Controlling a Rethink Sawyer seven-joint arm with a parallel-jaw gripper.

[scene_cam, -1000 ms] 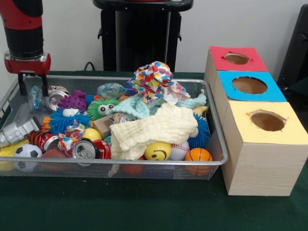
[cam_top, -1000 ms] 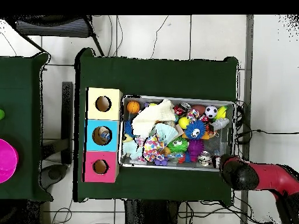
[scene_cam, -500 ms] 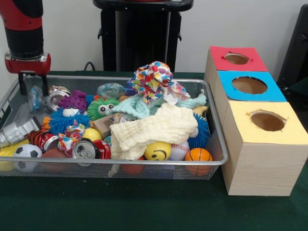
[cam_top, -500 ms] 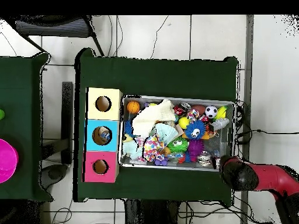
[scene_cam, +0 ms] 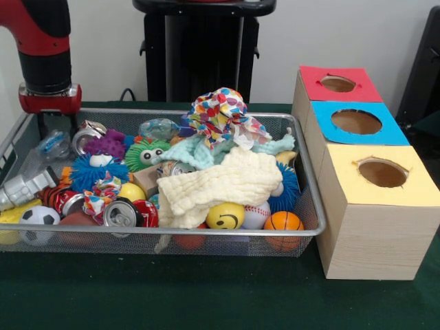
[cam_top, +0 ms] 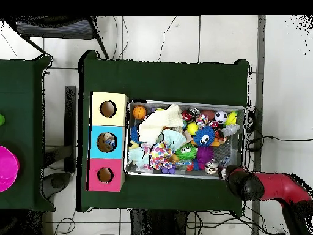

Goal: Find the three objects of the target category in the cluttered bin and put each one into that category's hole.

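Three holes in the box [scene_cam: 364, 165], one mesh bin [scene_cam: 311, 206], dark green worktop [scene_cam: 206, 295], white wall; my claw's [scene_cam: 56, 127] open.

Front view faces the bin [scene_cam: 302, 180] closely; overhead shares it from above

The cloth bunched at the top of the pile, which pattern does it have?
The cloth is white with multicoloured dots; the front view shows it best.
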